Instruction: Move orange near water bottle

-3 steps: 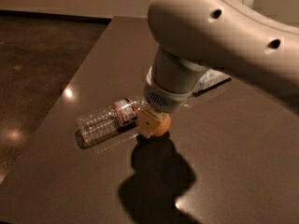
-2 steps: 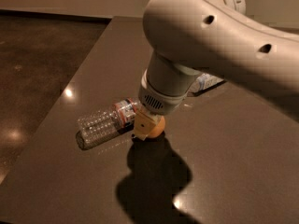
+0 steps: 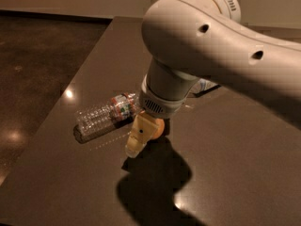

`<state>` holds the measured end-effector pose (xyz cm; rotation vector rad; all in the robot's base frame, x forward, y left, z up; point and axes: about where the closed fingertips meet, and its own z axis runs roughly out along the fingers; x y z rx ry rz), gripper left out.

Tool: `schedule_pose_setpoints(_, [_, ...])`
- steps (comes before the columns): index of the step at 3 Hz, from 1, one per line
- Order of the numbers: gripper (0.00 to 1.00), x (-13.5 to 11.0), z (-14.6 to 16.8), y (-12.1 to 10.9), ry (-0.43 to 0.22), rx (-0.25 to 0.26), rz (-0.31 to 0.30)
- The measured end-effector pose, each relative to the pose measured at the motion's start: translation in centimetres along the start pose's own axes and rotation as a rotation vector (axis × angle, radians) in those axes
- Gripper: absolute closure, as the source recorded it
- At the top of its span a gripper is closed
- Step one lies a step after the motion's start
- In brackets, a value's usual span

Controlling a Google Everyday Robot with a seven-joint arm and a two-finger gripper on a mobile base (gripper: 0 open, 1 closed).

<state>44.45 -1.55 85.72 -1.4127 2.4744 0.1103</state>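
Note:
The water bottle [image 3: 101,119], clear ribbed plastic with a red multicolour label band, lies on its side on the dark table [image 3: 70,182], left of centre. My gripper [image 3: 141,141] points down just right of the bottle's label end. It is open around the orange [image 3: 159,126], which shows only as a sliver behind the pale near finger [image 3: 137,138]. The orange sits on the table, close beside the bottle. The arm's large white wrist hides the far finger and the bottle's cap end.
A white-blue labelled item [image 3: 206,85] lies behind the arm at the right, mostly hidden. The table's left edge [image 3: 56,121] runs diagonally, with dark floor [image 3: 33,69] beyond. The arm's shadow falls on the table in front.
The gripper has opened around the orange, close to the water bottle. The bottle has moved slightly.

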Motion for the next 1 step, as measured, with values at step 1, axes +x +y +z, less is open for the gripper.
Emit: schedule_pose_setpoints(1, [0.0, 0.0, 0.0, 0.0, 0.0, 0.0, 0.0])
